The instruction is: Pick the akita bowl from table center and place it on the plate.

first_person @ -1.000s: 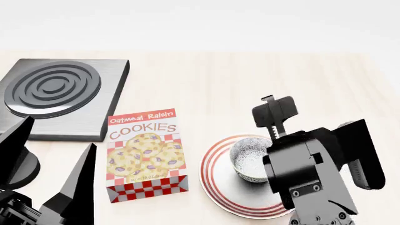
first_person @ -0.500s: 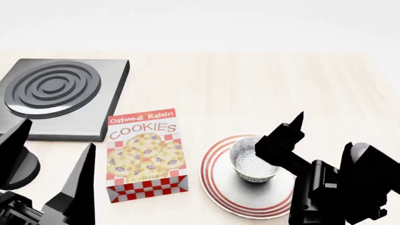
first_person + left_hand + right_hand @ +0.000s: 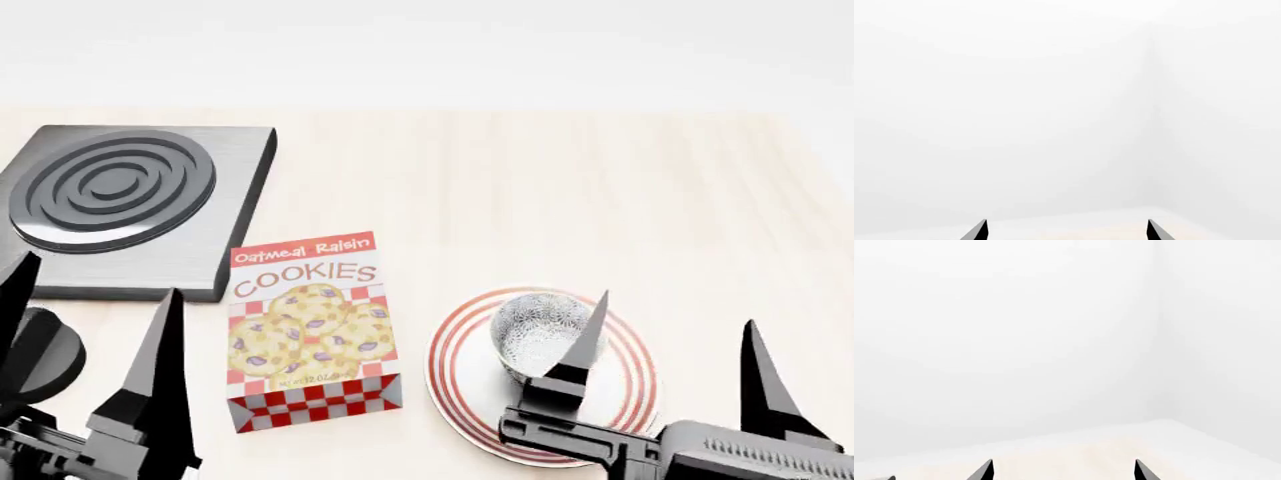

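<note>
The akita bowl (image 3: 534,335), white with a fine grey pattern, sits upright on the white plate (image 3: 467,390) with red rings, right of the table's middle in the head view. My right gripper (image 3: 674,340) is open and empty at the view's lower right, its fingers pointing away from me; one fingertip (image 3: 597,310) overlaps the bowl's right side in the picture. My left gripper (image 3: 91,290) is open and empty at the lower left. Both wrist views show only spread fingertips against white walls and a strip of table; the right gripper (image 3: 1063,469) and left gripper (image 3: 1066,229) hold nothing.
A cookie box (image 3: 311,328) lies flat left of the plate. A grey stove burner block (image 3: 127,205) sits at the back left. The light wooden table (image 3: 534,200) stretches behind the plate to a far edge.
My right gripper has let go of the bowl, drawn back toward me and lowered, and swung level with its fingers pointing forward. The bowl stays on the plate. The left gripper shifted slightly.
</note>
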